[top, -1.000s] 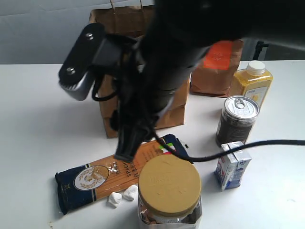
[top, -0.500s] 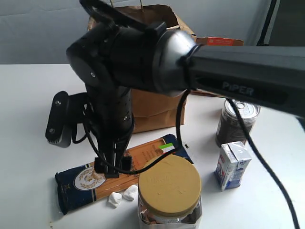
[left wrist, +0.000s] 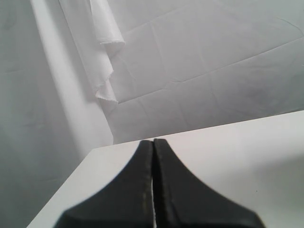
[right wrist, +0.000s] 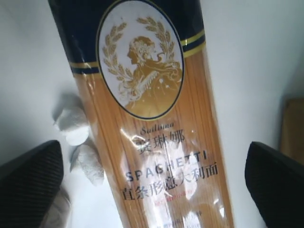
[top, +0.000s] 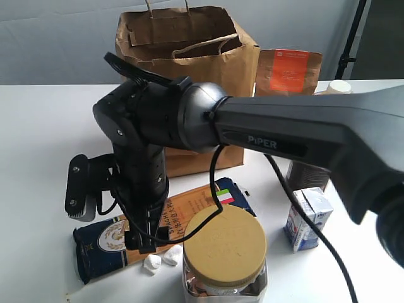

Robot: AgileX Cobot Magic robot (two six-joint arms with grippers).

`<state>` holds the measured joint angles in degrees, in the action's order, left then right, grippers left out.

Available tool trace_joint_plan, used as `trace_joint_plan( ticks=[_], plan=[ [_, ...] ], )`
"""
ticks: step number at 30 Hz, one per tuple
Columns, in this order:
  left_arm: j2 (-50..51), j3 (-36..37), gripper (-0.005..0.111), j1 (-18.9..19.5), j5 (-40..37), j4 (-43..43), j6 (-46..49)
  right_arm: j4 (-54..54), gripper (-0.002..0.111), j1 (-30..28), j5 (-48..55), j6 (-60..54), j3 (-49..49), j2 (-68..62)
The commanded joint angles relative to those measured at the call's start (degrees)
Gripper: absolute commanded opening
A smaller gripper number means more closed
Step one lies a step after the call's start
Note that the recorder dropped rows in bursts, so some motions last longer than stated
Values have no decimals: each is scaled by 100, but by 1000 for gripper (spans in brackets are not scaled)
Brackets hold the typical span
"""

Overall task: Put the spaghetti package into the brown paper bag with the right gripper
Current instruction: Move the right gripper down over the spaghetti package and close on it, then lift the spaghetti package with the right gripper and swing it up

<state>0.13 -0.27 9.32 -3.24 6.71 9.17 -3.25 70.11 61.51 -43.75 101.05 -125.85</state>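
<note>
Spaghetti package point(right wrist: 152, 142) lies flat on the white table near its front edge, slanting from the front-left toward the middle. Right gripper point(right wrist: 152, 190) hovers over it, fingers spread wide, one on each side of the packet; no contact visible.

Risks, as judged:
- Grip point looks off-centre along a long, glossy packet. The free end could droop or slide out once lifted.
- Jar with tan lid point(top: 224, 243) stands at the front edge, seeming to overlap the packet's flag end. Lifting could knock it.
- White lumps point(right wrist: 78, 142) sit just beside the packet's edge; one finger may land on them when closing.
- Brown paper bag point(top: 240, 69) stands open near the back edge. A packet carried crosswise could catch its rim or a handle and tip it.

Legible text:
- Packet: "SPAGHETTI", with Chinese characters above and below, and a gold laurel-and-profile oval. The script name under the oval is not clear.
- Arm: "PiPER".
- Orange label on the small pouch point(top: 290, 69): too small to read.

Left gripper point(left wrist: 153, 190): jaws pressed together, holding nothing, over bare table near an edge.
</note>
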Motion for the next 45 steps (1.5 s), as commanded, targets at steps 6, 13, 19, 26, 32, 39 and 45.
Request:
trace_joint_plan(
  ticks=[6,13,19,26,32,39,45],
  plan=[
    [-13,27,0,13,38,-24,-21,47,96,-168,-153,-106,36,-271],
    [-13,27,0,13,38,-24,-21,110,96,-218,-294,-120,36,-521],
    [-13,27,0,13,38,-24,-21,238,95,-268,-412,-147,36,-743],
    [-13,27,0,13,38,-24,-21,481,87,-336,-218,-100,36,-1036],
    [-13,27,0,13,38,-24,-21,490,0,-336,428,218,36,-940],
    [-13,27,0,13,38,-24,-21,6,0,-209,-320,839,36,177],
    [-13,27,0,13,38,-24,-21,231,0,9,-692,815,36,1043]
  ],
)
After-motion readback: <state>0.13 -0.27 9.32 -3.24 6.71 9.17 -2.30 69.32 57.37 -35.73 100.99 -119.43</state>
